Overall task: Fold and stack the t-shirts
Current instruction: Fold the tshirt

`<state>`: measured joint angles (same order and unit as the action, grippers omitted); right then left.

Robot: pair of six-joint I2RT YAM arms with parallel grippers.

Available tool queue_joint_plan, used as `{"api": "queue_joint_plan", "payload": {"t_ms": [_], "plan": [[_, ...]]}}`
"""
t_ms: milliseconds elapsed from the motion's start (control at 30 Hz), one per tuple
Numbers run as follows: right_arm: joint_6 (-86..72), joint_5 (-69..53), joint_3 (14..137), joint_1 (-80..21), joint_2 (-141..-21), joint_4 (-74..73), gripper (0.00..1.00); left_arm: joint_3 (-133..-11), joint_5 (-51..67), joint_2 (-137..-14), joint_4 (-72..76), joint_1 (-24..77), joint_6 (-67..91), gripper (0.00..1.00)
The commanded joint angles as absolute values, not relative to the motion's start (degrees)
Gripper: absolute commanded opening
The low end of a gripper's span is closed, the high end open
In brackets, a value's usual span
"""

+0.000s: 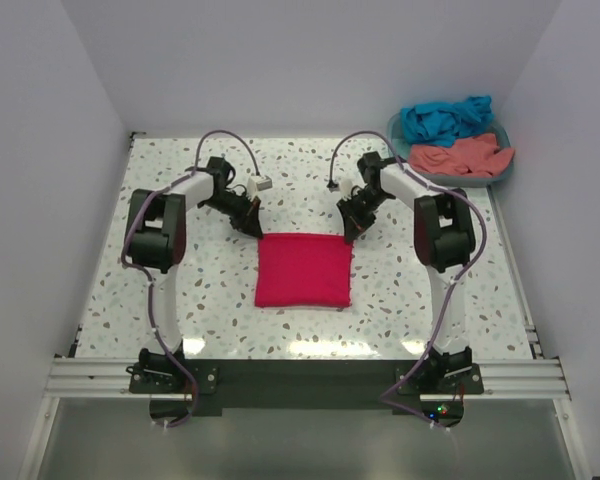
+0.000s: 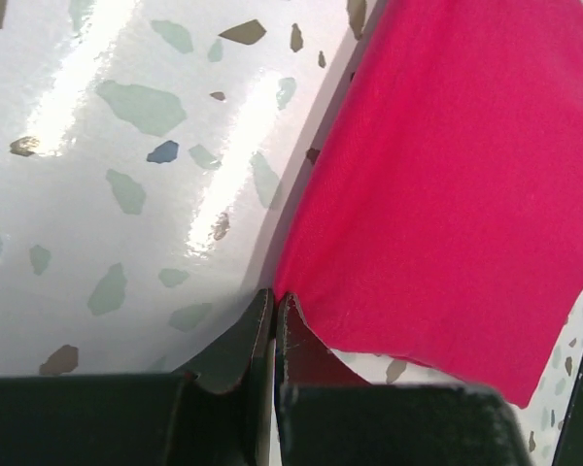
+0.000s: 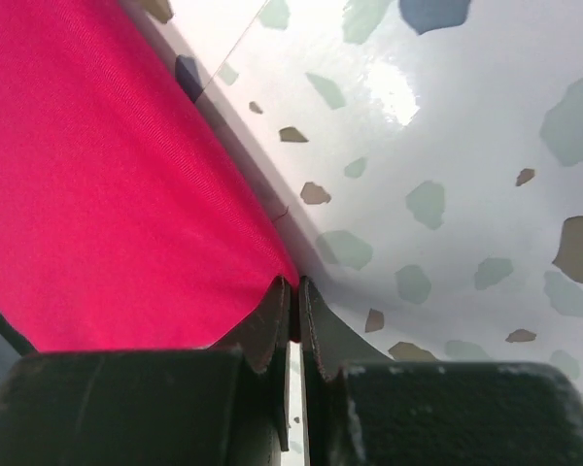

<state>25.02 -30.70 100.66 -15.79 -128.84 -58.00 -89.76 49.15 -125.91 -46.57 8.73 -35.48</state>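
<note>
Cloth corners are caught: the left pincer (image 1: pixel 252 228) pinches the far-left corner of the crimson-pink t-shirt (image 1: pixel 304 271), and the right pincer (image 1: pixel 350 236) pinches its far-right corner. The folded square runs from them toward the near edge of the tabletop (image 1: pixel 180 290). At the far right corner, the teal basket (image 1: pixel 500 172) holds the teal-blue t-shirt (image 1: pixel 445 118) and the salmon-coral t-shirt (image 1: pixel 460 155), both crumpled.

Folded shirt (image 1: pixel 304 271): plain bright crimson-pink.
Table (image 1: pixel 180 290) under the folded shirt: glossy white, speckled with grey-green, brown and a few blue flecks.
Basket (image 1: pixel 505 172) beyond the folded shirt, to its right: teal.
Far shirt (image 1: pixel 445 118) in the basket: teal-blue.
Near shirt (image 1: pixel 460 156) in the basket: salmon-coral.
Left arm (image 1: pixel 158 230) and right arm (image 1: pixel 442 232) flanking the folded shirt: white, with black joints.
Cables (image 1: pixel 225 138): lilac.
</note>
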Motion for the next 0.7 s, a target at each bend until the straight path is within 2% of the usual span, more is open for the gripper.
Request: {"api": "queue_joint_plan", "payload": {"t_ms": [0, 33, 67, 100, 133, 167, 200, 233, 333, 367, 433, 500, 667], "plan": [[21.54, -22.59, 103.88, -14.94, -129.64, -55.2, 0.0, -91.32, 41.32, -126.48, -40.35, 6.59, -31.92, 0.0], [21.19, -22.85, 104.23, -14.85, -129.73, -55.2, 0.0, -91.06, 40.61, -126.3, -39.3, 6.59, -31.03, 0.0], [20.4, -23.37, 104.76, -14.94, -129.55, -55.11, 0.13, -90.88, 40.0, -125.95, -37.11, 6.5, -30.07, 0.0], [19.87, -24.16, 104.94, -14.85, -129.29, -54.76, 0.19, -90.62, 39.03, -125.6, -36.13, 6.5, -27.97, 0.04], [19.34, -24.69, 105.12, -14.85, -128.94, -54.67, 0.3, -90.53, 38.68, -125.16, -35.17, 6.5, -26.91, 0.09], [18.55, -25.13, 105.55, -14.85, -127.8, -54.58, 0.39, -90.35, 37.54, -123.94, -33.24, 6.42, -25.59, 0.16], [18.11, -25.92, 105.64, -14.85, -127.1, -54.49, 0.48, -89.74, 36.66, -123.06, -32.0, 6.33, -22.36, 0.32], [17.5, -26.36, 105.73, -14.85, -125.96, -54.58, 0.62, -89.21, 35.26, -121.92, -30.51, 6.33, -20.24, 0.37], [14.87, -27.86, 104.07, -14.59, -120.16, -53.27, 0.78, -86.32, 31.03, -112.98, -24.19, 6.59, -13.11, 0.47], [14.42, -28.21, 102.06, -14.5, -116.67, -52.83, 0.83, -85.09, 29.72, -110.76, -23.13, 6.94, -11.79, 0.57], [13.37, -28.56, 99.68, -13.8, -113.48, -51.42, 0.91, -81.66, 29.18, -106.89, -22.15, 9.12, -9.06, 0.75], [12.4, -28.56, 96.08, -13.01, -109.01, -50.63, 0.99, -78.68, 23.14, -102.06, -22.15, 14.12, -5.65, 0.79], [11.6, -26.38, 87.91, -10.29, -101.52, -49.75, 0.99, -72.08, 9.53, -94.94, -24.0, 24.77, 4.38, 0.83]]}}
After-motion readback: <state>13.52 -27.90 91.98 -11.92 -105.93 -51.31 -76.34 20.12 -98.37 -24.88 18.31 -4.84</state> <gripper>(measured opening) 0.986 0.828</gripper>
